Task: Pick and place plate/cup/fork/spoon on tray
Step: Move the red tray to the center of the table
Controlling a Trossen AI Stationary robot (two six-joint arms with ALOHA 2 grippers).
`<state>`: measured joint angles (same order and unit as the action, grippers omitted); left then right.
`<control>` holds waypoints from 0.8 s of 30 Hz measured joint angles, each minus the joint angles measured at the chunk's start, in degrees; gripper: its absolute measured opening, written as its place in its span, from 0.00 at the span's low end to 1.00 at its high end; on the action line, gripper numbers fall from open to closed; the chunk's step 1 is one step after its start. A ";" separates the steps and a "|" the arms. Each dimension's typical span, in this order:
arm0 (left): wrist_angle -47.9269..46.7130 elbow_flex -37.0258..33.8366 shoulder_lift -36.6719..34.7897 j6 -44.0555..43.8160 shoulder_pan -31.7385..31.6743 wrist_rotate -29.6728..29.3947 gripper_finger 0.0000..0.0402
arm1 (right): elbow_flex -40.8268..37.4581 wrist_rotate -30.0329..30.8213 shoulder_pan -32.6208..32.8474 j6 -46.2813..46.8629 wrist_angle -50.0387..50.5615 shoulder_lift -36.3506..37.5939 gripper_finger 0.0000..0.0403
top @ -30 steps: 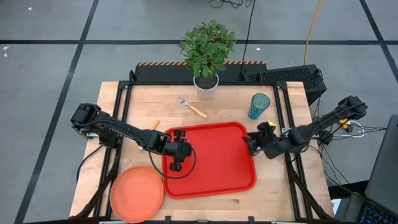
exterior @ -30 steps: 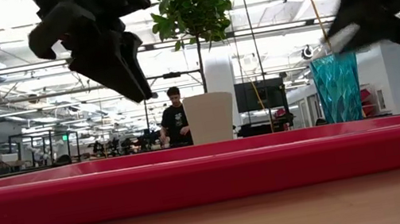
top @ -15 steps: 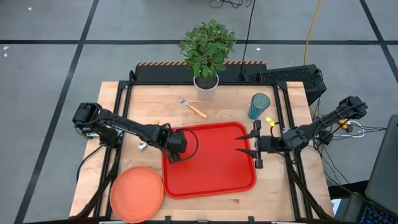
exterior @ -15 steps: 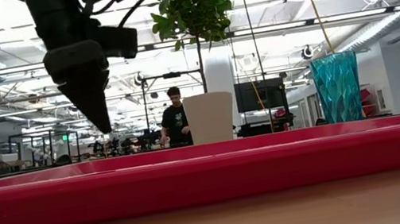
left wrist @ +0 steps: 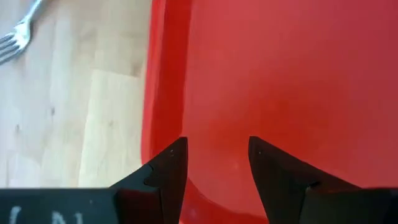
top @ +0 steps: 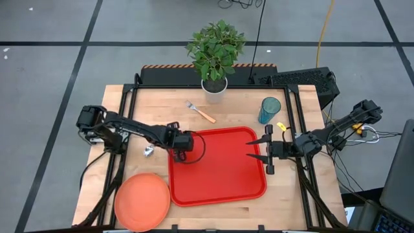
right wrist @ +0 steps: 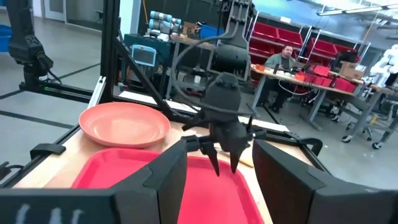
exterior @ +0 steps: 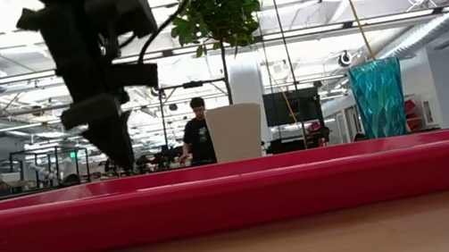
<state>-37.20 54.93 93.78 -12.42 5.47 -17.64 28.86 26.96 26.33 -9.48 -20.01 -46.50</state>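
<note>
A: Where's the left gripper?
B: Fingers spread, holding nothing, over the big red plastic tray near its left rim.
A: The right gripper?
B: Part open and empty at the tray's right edge

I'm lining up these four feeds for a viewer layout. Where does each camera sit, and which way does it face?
High view: overhead, looking straight down on the tray, plate, cup, fork and both arms.
Low view: at table height, looking level across the tray's rim into the room; the left gripper hangs in from above.
Left wrist view: looks down past its own open fingers at the tray's edge.
Right wrist view: looks across the tray past its own open fingers at the left gripper and plate.
Shared: every view shows the tray.
</note>
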 joint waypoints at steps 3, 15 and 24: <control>3.03 -1.17 0.02 3.06 0.09 -1.10 0.43 | 0.00 0.06 0.00 1.32 1.32 0.00 0.44; 7.42 -1.13 0.02 11.47 -6.30 5.05 0.43 | 0.00 3.26 0.00 4.29 4.00 -0.04 0.44; 9.53 -1.05 2.29 15.68 -10.02 5.41 0.43 | -0.02 4.56 -0.09 3.28 4.44 -0.04 0.44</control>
<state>-27.67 53.88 96.07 3.26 -4.55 -12.23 28.84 31.52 26.24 -6.20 -15.57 -46.54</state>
